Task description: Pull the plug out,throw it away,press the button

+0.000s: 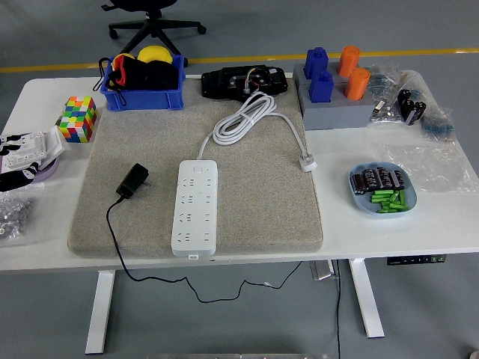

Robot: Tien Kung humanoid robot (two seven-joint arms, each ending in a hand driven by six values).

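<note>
A white power strip [195, 206] lies lengthwise in the middle of a grey felt mat [254, 209]. Its white cord [243, 118] is coiled behind it and ends in a white plug [307, 162] lying on the mat's right side. A black plug adapter [133, 181] lies on the mat left of the strip, out of the sockets, and its black cable [116, 247] runs over the table's front edge. Only the left hand is in view.
A blue bin [144, 81] with items stands at back left, a black device [242, 81] behind the mat, a grey block holder [333, 97] at back right. A colourful cube [78, 119] and bags lie left. A blue dish [382, 189] of batteries sits right.
</note>
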